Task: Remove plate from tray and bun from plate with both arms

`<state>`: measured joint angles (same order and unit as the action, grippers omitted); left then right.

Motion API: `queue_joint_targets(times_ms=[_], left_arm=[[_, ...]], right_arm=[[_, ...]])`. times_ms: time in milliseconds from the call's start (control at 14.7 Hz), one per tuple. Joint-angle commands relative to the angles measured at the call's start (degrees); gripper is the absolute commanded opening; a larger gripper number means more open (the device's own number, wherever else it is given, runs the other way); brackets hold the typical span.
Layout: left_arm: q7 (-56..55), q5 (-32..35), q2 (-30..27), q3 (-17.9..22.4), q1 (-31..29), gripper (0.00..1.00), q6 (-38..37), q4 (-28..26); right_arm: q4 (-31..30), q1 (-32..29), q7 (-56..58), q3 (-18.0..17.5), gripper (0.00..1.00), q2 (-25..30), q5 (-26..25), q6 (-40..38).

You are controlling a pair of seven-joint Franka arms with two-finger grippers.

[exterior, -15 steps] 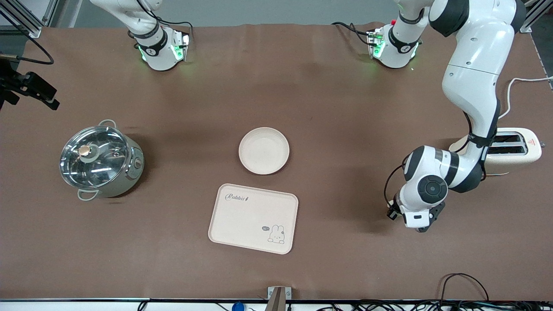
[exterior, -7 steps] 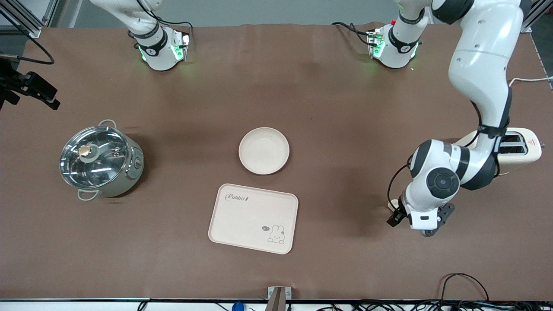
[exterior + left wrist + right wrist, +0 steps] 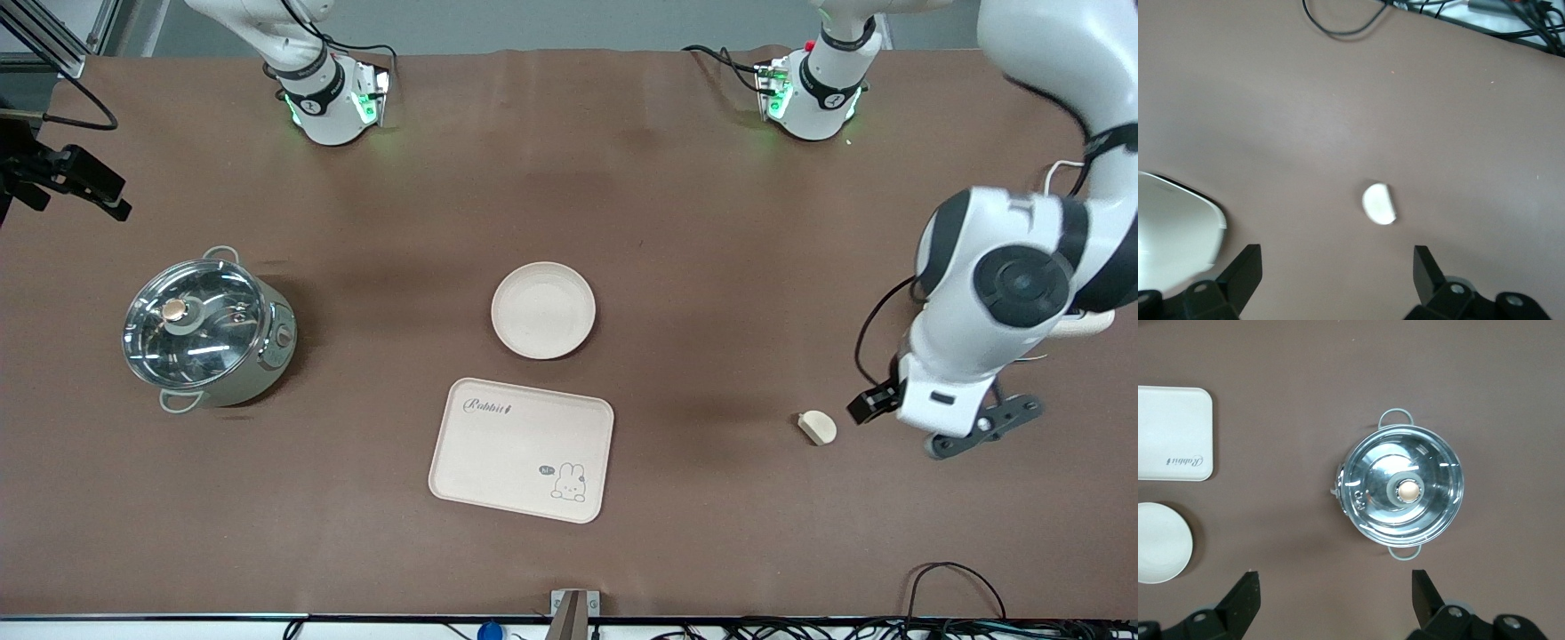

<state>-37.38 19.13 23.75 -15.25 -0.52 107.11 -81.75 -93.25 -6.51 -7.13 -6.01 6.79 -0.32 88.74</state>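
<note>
raised off the bun [image 3: 817, 428], left gripper [image 3: 1337, 272] jaws spread; right gripper [image 3: 1335, 595] jaws spread; plate [image 3: 543, 310] bare.

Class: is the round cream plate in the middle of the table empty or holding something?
Empty. The round cream plate shows only its bare inside; the small pale bun lies on the brown table near the left arm's end.

The plate [image 3: 543, 309] sits mid-table, the rabbit tray [image 3: 522, 449] at its six o'clock. A lidded pot [image 3: 207, 331] stands at nine o'clock. The bun [image 3: 817, 428] lies on the cloth — the left gripper [image 3: 956, 427] hangs at its three o'clock, apart.
</note>
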Motion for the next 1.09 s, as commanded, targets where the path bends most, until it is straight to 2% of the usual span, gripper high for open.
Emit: queue_joint_targets(times_ms=[0, 272, 544, 612, 748, 883, 1019], left_arm=[[8.2, -3.9, -6.3, -0.4, -0.9, 1.0, -4.9, -1.6], [19.2, -9.3, -14.3, -0.4, -2.2, 1.0, -11.5, -1.5], [23.5, -12.1, -19.3, 0.2, -1.6, 1.0, -18.6, -1.8], [25.7, -13.8, -20.8, 0.9, -1.5, 1.0, -19.4, -2.7], [28.8, -17.4, -25.2, 5.3, 0.8, 1.0, -19.7, -7.4], [30.9, -18.3, -28.8, 9.5, 4.0, 1.0, -19.7, -11.0], [32.2, -19.6, -31.9, 9.7, 4.0, 1.0, -19.7, -14.5]], right_arm=[[-2.0, 0.1, 0.2, 0.1, 1.0, 1.0, 1.9, 0.0], [-2.1, 0.6, 0.3, 0.1, 1.0, 0.9, 1.9, -0.3], [-2.0, 0.6, 0.3, 0.1, 1.0, 0.9, 1.9, -0.3], [-2.0, 0.6, 0.3, 0.1, 1.0, 0.9, 1.9, -0.2], [-2.0, 0.5, 0.3, 0.1, 1.0, 0.9, 1.9, -0.1], [-2.0, 0.6, 0.3, 0.1, 1.0, 0.9, 1.9, -0.1], [-2.0, 0.6, 0.3, 0.1, 1.0, 0.9, 1.9, -0.1]])
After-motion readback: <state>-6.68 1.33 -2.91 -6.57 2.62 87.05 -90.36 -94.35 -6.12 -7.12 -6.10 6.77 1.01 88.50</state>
